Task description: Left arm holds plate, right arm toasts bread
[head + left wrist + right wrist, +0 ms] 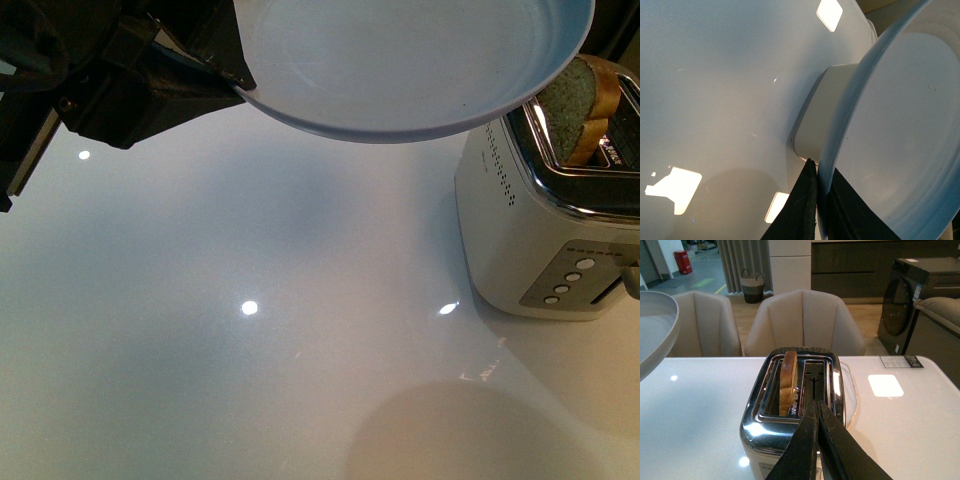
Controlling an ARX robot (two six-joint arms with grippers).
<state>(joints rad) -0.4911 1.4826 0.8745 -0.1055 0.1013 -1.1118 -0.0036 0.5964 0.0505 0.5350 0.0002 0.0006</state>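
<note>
One bread slice (788, 380) stands in toaster (754, 426), well away from right pincer (816, 403).

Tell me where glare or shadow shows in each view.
Front view: small light spots glint on the glossy table, and a soft shadow lies under the plate. Left wrist view: big rectangular glare patches. Right wrist view: evenly lit, toaster chrome glints, right fingers nearly black.

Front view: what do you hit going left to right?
left arm → plate, its rim held in the arm's jaws → toaster, with the bread standing in its slot.
</note>
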